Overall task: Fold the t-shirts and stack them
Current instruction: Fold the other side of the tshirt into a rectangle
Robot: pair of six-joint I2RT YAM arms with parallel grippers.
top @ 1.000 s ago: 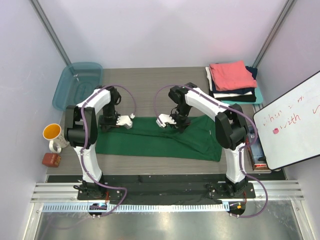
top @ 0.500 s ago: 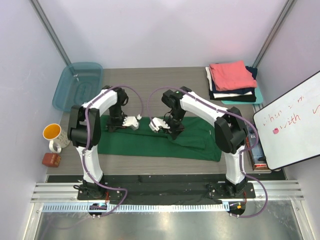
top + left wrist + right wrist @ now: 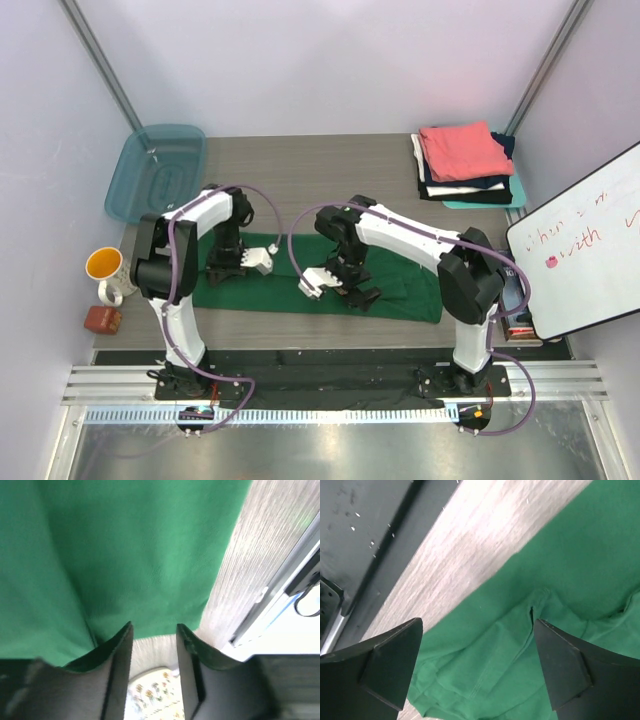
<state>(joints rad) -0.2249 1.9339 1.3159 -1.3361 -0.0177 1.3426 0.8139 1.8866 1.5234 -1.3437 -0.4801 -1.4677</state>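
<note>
Our left gripper (image 3: 154,627) has its fingers (image 3: 117,670) a little apart, with a cloth edge and bare table showing in the gap between them. Their tips sit right at the edge of the green t-shirt (image 3: 140,555). We cannot tell whether they touch the cloth.

Our right gripper (image 3: 476,622) has its fingers (image 3: 395,665) spread wide and grips nothing. It hangs over a rumpled, doubled-over edge of the same shirt, close to the near side of the table (image 3: 300,170).

From above, we see the shirt lying as a long band across the table in front of both arms. The left gripper is over its left part and the right gripper over its near edge, around the middle.

A stack of folded t-shirts (image 3: 462,150) with a coral one on top sits at the far right corner, well apart from the green one. A teal tub (image 3: 155,170) stands at the far left, a mug (image 3: 105,265) is on the table at its left edge, and a whiteboard (image 3: 585,250) leans at the right.
</note>
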